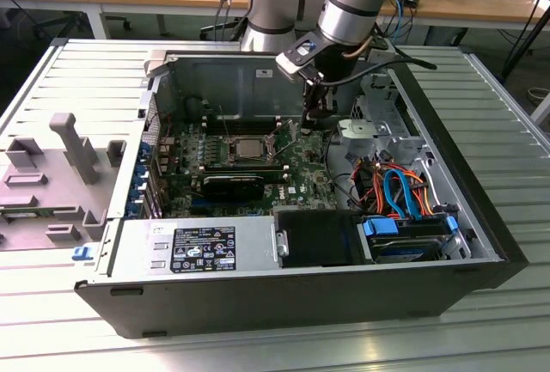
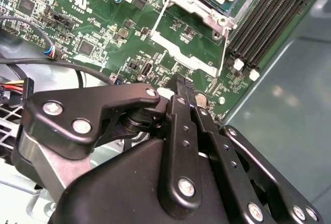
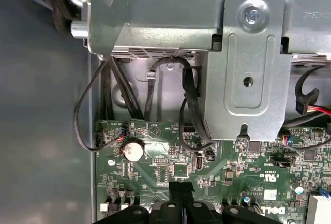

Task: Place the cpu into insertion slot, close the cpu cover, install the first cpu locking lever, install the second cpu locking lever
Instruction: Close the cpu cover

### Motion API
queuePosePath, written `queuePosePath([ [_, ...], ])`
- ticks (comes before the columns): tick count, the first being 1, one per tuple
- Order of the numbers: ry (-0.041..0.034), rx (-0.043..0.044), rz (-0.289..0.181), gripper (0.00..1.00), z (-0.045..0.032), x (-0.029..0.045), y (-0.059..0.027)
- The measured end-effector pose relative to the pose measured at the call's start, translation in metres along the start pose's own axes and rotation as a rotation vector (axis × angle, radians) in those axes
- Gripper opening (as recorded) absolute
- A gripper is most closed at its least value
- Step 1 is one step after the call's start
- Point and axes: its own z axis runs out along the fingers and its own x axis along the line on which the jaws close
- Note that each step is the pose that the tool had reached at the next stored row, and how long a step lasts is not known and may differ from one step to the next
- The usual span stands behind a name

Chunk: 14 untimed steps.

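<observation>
Cpu (image 1: 249,147) lies flat mid-motherboard (image 1: 302,176), inside the open computer case (image 1: 258,295) on the bench (image 1: 481,338). The cpu cover (image 2: 199,8) looks open beside it. We judge the chip light, stiff and fragile underneath, so best held by opposite edges only. Hand (image 1: 314,118) hangs just over the board. In the exterior view the chip sits toward nine o'clock of it, near but apart. Fingers (image 2: 178,110) pressed together, nothing between them, touching nothing we can see.
</observation>
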Motion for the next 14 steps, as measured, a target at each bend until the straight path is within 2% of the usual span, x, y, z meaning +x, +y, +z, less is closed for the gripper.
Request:
queuePosePath([
  [2, -0.0076, -0.0006, -0.047, 0.11, 0.0025, -0.0005, 0.0004],
  [4, -0.0104, -0.0007, -0.064, 0.11, 0.0029, -0.0007, 0.0004],
  [14, -0.0099, -0.0008, -0.064, 0.11, 0.0033, -0.0013, -0.0006],
])
